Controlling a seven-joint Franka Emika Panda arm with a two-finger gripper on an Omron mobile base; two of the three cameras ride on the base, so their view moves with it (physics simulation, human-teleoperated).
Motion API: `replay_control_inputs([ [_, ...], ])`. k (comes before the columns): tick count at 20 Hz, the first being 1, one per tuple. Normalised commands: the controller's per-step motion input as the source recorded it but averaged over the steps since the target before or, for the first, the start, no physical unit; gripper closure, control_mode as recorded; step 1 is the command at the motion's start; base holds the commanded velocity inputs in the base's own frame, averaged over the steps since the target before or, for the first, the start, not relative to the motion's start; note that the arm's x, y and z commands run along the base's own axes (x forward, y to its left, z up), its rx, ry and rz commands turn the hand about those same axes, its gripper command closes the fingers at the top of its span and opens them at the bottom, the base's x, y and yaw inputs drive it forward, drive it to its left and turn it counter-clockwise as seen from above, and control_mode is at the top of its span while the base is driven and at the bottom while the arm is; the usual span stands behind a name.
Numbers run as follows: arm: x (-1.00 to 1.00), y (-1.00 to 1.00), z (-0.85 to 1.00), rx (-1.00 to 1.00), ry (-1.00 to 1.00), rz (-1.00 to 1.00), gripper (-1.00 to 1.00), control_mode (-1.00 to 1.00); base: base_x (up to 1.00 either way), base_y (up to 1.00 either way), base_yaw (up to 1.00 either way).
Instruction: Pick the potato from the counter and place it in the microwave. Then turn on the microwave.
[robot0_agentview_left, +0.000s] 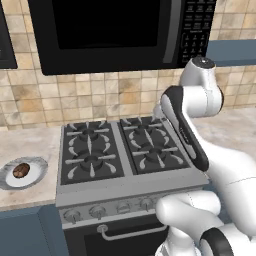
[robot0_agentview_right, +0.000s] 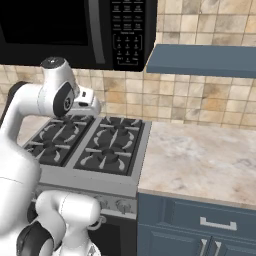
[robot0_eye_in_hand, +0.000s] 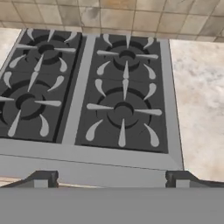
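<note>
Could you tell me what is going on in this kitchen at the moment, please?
The robot arm is raised over the gas stove with its gripper open and empty, looking down at the burners. The potato sits untouched on a small white plate on the counter left of the stove. The microwave hangs above the stove with its door shut. Nothing has been picked up yet.
</note>
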Motion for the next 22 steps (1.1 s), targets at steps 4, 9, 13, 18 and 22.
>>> replay_control_inputs([
  [4, -0.19, 0.0, 0.46, 0.0, -0.32, 0.0, -1.0, -1.0, 0.0, 0.0, 0.0],
  [9, -0.02, -0.01, 0.49, 0.0, -0.25, -0.01, -1.0, -1.0, 0.0, 0.0, 0.0],
  [13, 0.0, -0.03, 0.42, 0.0, -0.17, 0.0, -1.0, -1.0, 0.0, 0.0, 0.0],
  [18, 0.0, -0.01, 0.45, 0.0, -0.15, 0.0, -1.0, -1.0, 0.0, 0.0, 0.0],
  [22, 0.01, 0.0, 0.46, 0.0, -0.15, 0.0, -1.0, -1.0, 0.0, 0.0, 0.0],
])
